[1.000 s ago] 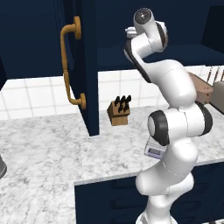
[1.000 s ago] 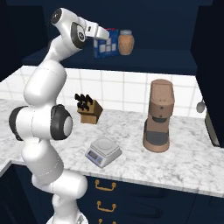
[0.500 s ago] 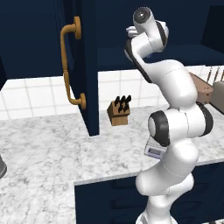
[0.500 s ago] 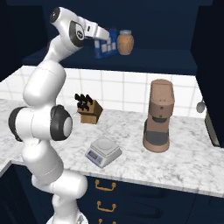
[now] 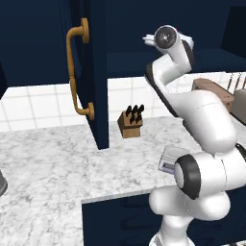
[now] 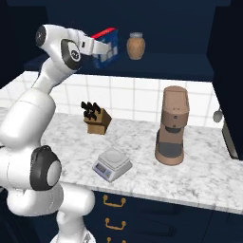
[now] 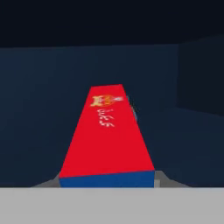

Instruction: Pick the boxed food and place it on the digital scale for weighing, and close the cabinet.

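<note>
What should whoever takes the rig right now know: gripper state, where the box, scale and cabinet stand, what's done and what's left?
Gripper: up inside the open cabinet, at the boxed food. The fingertips are hidden, so grasp not confirmed.
Boxed food: in the cabinet, beside the tan jar; its red face runs along the hand view.
Digital scale: on the marble counter in front of the knife block, platform bare.
Cabinet: door swung open, brass handle facing out.
Done: arm has reached the box.
Left: confirm the grip, lift the box out, set it on the scale, close the door.
</note>
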You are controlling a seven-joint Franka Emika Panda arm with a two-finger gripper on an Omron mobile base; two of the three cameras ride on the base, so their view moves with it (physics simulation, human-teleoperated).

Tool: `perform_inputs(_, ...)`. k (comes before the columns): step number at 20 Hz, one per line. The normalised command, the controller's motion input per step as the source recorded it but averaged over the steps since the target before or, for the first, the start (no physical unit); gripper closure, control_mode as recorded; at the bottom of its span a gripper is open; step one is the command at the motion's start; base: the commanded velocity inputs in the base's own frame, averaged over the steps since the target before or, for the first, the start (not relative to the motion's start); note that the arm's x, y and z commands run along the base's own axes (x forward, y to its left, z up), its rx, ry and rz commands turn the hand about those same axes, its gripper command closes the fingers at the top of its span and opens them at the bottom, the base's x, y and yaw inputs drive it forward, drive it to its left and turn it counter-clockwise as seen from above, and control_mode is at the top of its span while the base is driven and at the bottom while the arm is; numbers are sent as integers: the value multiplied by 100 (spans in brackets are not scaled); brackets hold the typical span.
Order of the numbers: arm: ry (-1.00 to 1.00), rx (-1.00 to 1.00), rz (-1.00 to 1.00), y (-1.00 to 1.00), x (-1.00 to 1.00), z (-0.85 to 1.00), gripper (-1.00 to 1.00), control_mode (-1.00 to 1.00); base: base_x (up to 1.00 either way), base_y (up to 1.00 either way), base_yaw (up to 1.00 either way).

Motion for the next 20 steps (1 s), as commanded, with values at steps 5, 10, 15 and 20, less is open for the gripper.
perform_inputs(5,-5,0,21,-13,-100,0,100,-100,0,0,0)
perform_inputs(10,4,0,62,-60,-100,-14,100,-100,0,0,0)
perform_inputs(15,15,-1,67,-52,-100,-38,100,-100,0,0,0)
perform_inputs(20,24,-17,74,-9,-63,-46,100,-100,0,0,0)
